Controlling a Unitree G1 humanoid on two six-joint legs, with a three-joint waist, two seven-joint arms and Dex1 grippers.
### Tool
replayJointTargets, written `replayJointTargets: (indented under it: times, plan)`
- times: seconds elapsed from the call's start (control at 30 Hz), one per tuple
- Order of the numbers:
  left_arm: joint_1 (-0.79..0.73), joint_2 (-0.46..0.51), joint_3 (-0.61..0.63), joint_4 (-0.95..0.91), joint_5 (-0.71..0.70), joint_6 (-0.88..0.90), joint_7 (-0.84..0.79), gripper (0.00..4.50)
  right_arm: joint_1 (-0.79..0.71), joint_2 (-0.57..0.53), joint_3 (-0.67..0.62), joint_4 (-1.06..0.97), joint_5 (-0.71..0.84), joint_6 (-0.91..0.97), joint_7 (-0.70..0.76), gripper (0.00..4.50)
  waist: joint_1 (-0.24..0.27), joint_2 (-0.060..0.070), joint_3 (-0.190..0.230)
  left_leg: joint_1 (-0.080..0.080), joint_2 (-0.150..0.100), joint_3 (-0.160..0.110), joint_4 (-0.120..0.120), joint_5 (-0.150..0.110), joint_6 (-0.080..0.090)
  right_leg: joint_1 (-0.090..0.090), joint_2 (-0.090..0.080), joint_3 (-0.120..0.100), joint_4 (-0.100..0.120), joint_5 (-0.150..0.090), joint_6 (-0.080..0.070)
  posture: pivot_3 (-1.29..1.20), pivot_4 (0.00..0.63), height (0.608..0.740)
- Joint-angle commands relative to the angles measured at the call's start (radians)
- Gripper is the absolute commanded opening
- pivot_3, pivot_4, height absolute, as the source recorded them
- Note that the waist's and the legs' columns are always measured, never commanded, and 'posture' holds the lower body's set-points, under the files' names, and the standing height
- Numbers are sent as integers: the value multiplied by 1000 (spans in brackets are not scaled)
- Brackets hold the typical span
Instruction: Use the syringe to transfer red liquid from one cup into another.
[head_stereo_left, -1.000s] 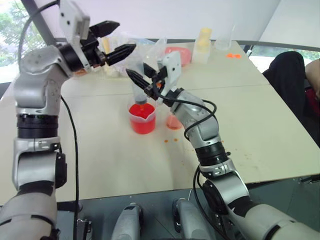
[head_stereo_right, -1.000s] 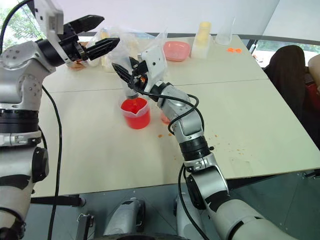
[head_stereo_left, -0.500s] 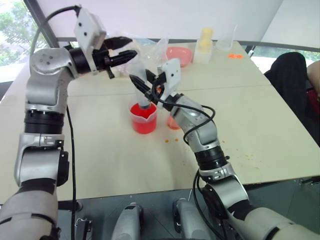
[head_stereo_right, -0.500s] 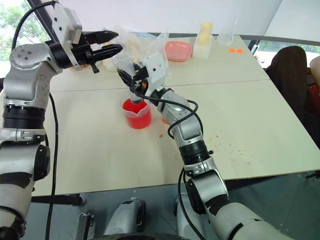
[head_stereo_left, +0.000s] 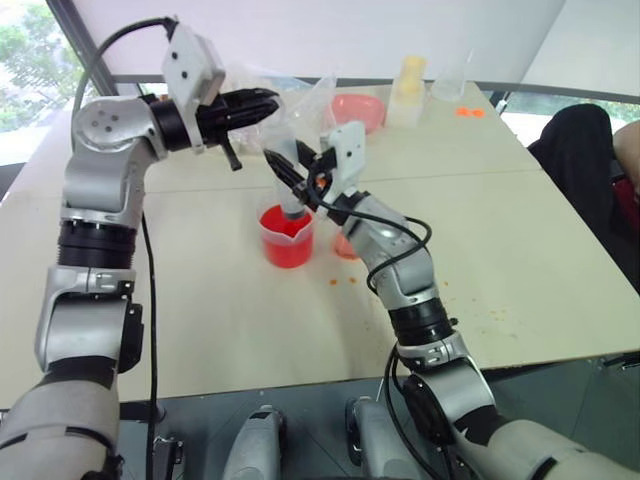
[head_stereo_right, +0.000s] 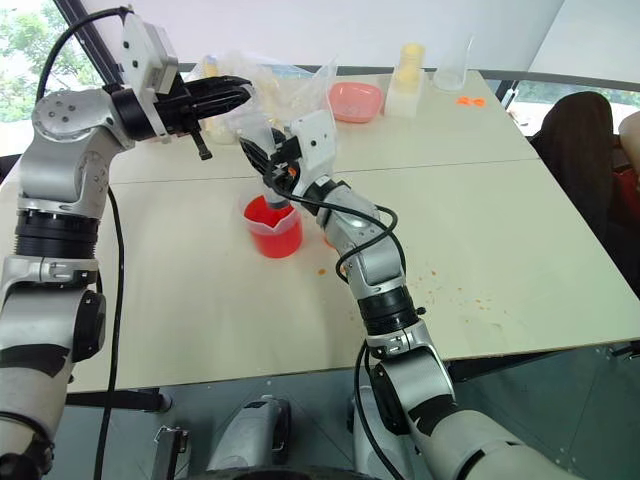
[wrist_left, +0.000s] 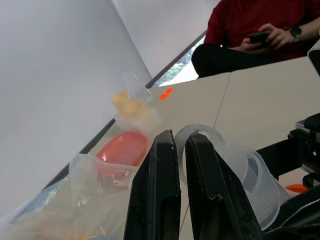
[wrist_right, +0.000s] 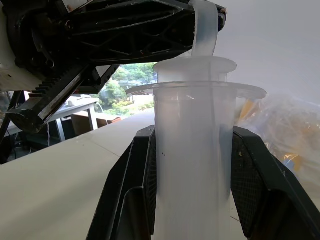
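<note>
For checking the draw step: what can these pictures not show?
Syringe tip: eye views, hidden by right gripper and beaker; contact with liquid unclear.
Small cup: eye views, mostly behind right arm.
Syringe fill: too small in eye views; right wrist view cuts barrel at its edge.

Bright, even daylight throughout, coming from the windows (head_stereo_left: 25, 70) along the far and left edges of the room. Blown out to near white at those panes, with greenery beyond washed pale. Soft, faint shadows only on the table (head_stereo_left: 230, 320), no hard edges. Mild sheen on the pale tabletop toward the far side. Head views sharp across the middle, slightly bent toward the corners. Left wrist view crisp on the black fingers (wrist_left: 155, 200), softer on the plastic bags (wrist_left: 65, 200) close by. Right wrist view backlit: the syringe (wrist_right: 192, 165) glowing milky against a hazy white wall, background trees and bags blurred.
</note>
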Motion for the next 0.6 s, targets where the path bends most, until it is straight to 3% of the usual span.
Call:
replayJointTargets:
  times: [0.03, 0.6]
  plan:
    - [-78, 5, 68, 0, -7, -16, 55, 42, 16, 61, 124, -48, 1, -11, 69, 1389, 0, 0, 0, 0, 0, 0, 0, 0, 0, 0, 0, 0, 0, 0, 0, 0, 150, 740]
    - [-152, -1, 79, 106, 21, -85, 95, 42, 28, 76, 126, -34, -21, -22, 66, 1389, 0, 0, 0, 0, 0, 0, 0, 0, 0, 0, 0, 0, 0, 0, 0, 0, 150, 740]
